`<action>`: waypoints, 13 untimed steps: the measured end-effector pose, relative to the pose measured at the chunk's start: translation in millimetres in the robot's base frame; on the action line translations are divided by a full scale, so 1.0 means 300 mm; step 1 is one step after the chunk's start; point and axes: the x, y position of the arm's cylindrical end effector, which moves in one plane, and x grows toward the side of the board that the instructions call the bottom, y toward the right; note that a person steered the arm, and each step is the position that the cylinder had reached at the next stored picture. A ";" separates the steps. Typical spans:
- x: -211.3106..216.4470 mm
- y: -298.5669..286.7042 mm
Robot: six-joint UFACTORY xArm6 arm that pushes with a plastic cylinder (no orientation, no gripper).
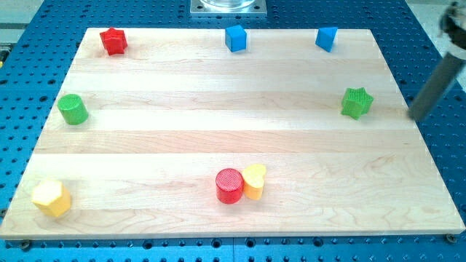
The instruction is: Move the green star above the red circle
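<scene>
The green star (357,102) lies flat on the bench (218,124), near the bench's right edge and about midway between the far and near edges. My tip (414,115) sits to the right of the green star, just past the bench's right edge, over the blue perforated base (437,44). The tip and the star are apart, with a strip of bare bench between them. The rod (435,85) slopes up and to the right from the tip. The rod carries no gripper, so nothing is grasped; the tip touches no block.

The red circle (228,185) stands close to the near edge, around the middle of the bench, well apart from the green star. A yellow heart (255,180) touches its right side.

Other blocks:
- Red star (113,41), far left corner.
- Two blue blocks (235,38) (326,38), along the far edge.
- Green cylinder (73,109), left edge.
- Yellow block (51,198), near left corner.
</scene>
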 end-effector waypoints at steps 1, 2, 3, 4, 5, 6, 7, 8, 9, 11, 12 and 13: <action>0.005 -0.257; -0.066 -0.249; -0.079 -0.532; -0.065 -0.655; -0.129 -0.528; -0.129 -0.626; -0.139 -0.737; -0.141 -0.910; -0.122 -1.069; -0.040 -1.173; 0.058 -1.212; -0.082 -1.371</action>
